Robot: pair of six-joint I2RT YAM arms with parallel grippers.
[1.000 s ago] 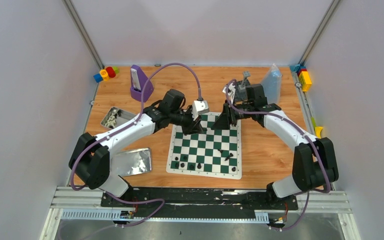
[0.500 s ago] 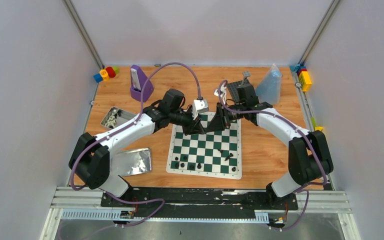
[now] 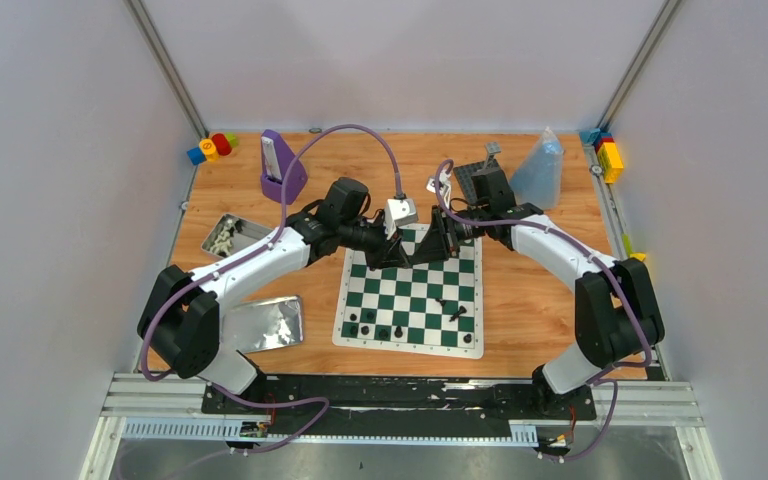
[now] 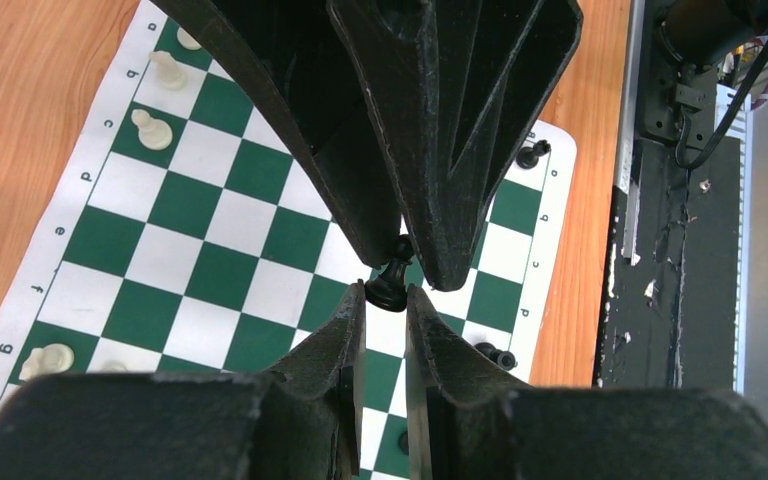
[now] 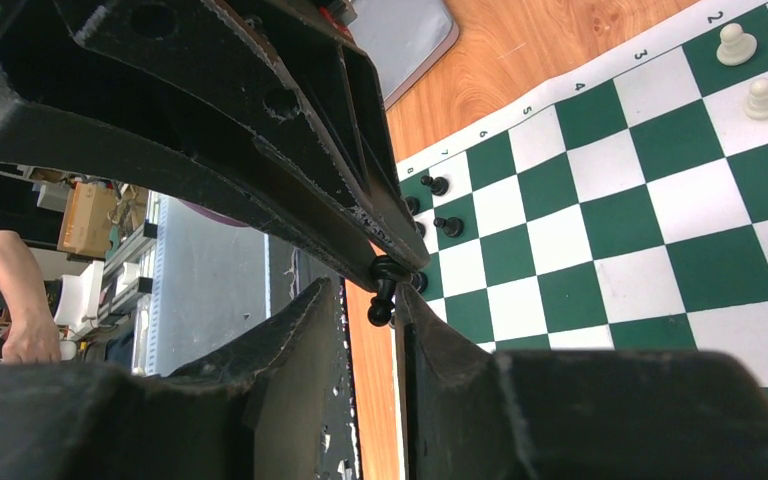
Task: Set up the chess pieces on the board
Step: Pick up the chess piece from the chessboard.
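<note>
The green and white board [image 3: 393, 300] lies mid-table. My left gripper [image 4: 387, 292] is shut on the base of a black pawn [image 4: 390, 283] and holds it in the air over the board's far edge. My right gripper [image 5: 368, 308] faces it tip to tip, its jaws open around the pawn's head [image 5: 380, 312]. In the top view the two grippers meet over the board, the left gripper [image 3: 403, 255] facing the right gripper [image 3: 428, 250]. Several black pieces [image 3: 383, 330] stand or lie on the near rows. White pawns [image 4: 150, 128] stand on the far rows.
An open tin with white pieces [image 3: 228, 236] and its shiny lid [image 3: 265, 325] lie left of the board. A purple holder [image 3: 282, 168], a grey baseplate [image 3: 472, 178] and a clear bag [image 3: 543, 165] stand at the back. Coloured blocks [image 3: 210, 147] sit in the corners.
My right gripper has moved slightly left, closer to the left gripper over the board's far edge. The left arm has stayed still with the pawn.
</note>
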